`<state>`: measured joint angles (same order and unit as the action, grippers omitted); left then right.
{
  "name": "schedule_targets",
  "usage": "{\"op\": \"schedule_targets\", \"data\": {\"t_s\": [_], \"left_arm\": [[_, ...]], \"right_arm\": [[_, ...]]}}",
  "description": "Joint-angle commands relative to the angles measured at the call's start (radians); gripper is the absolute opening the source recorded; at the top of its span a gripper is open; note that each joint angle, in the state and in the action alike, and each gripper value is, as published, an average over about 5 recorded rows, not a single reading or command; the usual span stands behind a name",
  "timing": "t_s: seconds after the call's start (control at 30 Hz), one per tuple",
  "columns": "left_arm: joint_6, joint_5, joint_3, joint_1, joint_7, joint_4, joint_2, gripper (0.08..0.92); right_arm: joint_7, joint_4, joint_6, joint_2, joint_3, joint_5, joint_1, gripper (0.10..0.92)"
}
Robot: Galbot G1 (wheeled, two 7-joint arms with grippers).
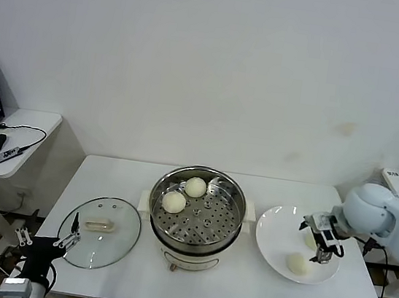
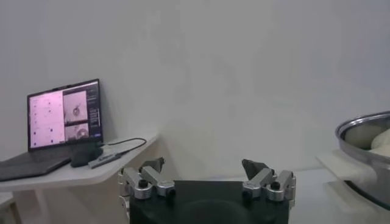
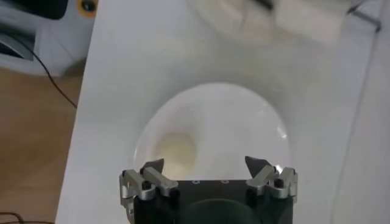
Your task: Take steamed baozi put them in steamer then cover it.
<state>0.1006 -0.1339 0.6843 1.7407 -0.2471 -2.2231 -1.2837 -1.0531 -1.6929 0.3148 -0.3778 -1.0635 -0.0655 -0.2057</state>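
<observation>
Buns, round, smooth and off-white: two lie on the perforated tray of the shiny round steel steamer, two more on the flat white plate at right. The right gripper hovers spread over the plate, one bun directly beneath, another just nearer. The clear glass lid lies left of the steamer, with the left gripper spread at its near-left edge.

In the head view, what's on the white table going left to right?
Lid → steamer holding two baozi → plate with two more baozi, right claw over it.
</observation>
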Motion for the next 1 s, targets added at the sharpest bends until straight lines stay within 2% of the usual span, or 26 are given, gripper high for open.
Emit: {"op": "schedule_targets", "data": {"t_s": [0.03, 0.63, 1.0], "left_arm": [[-0.001, 0.004, 0.006, 0.008, 0.0, 0.004, -0.005, 0.823], [-0.002, 0.01, 0.011, 0.012, -0.001, 0.019, -0.013, 0.823], [-0.002, 0.013, 0.008, 0.009, -0.002, 0.021, -0.012, 0.823]], "right_arm": [[0.016, 0.07, -0.016, 0.003, 0.213, -0.1, 0.318, 0.823], [0.042, 0.21, -0.017, -0.09, 0.289, -0.125, 0.404, 0.818], [0.052, 0.237, -0.004, -0.126, 0.286, -0.11, 0.391, 0.752]]}}
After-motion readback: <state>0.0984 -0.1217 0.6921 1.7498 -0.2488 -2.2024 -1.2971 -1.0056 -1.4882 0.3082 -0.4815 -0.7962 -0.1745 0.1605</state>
